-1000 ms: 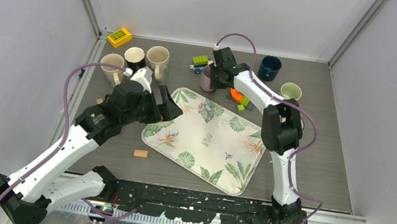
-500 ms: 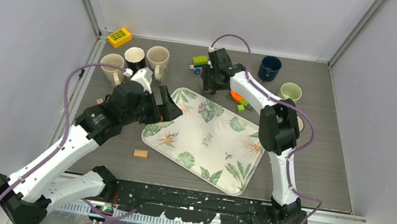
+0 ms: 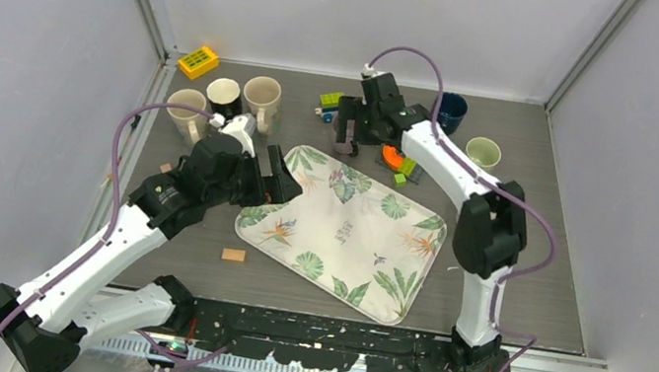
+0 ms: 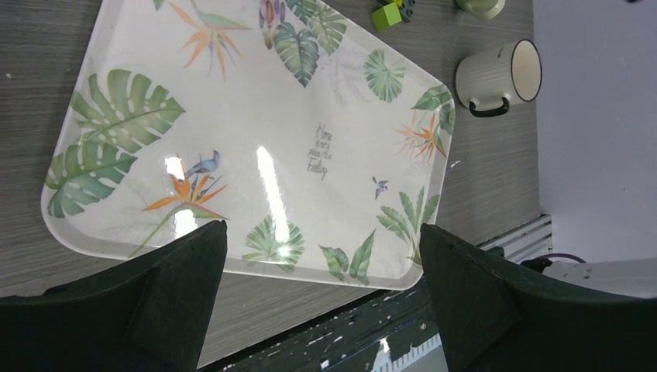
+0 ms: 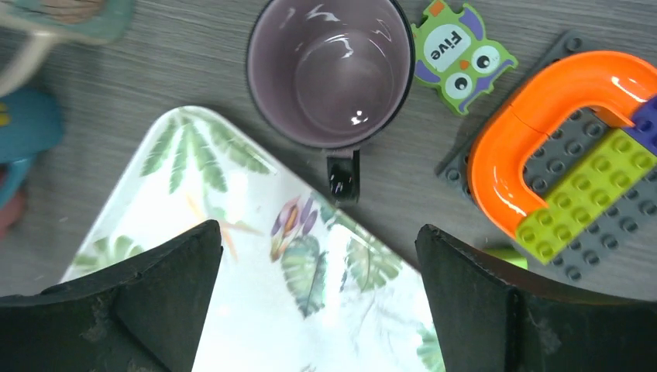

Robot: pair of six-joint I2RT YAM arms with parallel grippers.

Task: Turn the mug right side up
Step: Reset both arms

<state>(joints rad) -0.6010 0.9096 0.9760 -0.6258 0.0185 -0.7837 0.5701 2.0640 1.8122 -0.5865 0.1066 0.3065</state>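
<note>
The purple mug (image 5: 329, 74) stands upright on the grey table, mouth facing up, with its handle pointing at the leaf-print tray (image 5: 232, 256). My right gripper (image 5: 319, 229) hangs above it, open, with nothing between the fingers. In the top view the right gripper (image 3: 347, 127) covers most of the mug (image 3: 343, 144) at the tray's far edge. My left gripper (image 3: 275, 177) is open and empty over the tray's left corner (image 4: 256, 116).
Three mugs (image 3: 223, 94) and a yellow block (image 3: 198, 60) sit at the back left. A dark blue mug (image 3: 449, 110) and a green cup (image 3: 483, 151) are at the back right. An owl tile (image 5: 457, 54) and an orange arch on building bricks (image 5: 542, 124) lie beside the purple mug.
My right gripper has gone from shut on the mug to fully open, letting the mug go, and has drawn back a little. The left arm has barely moved.
</note>
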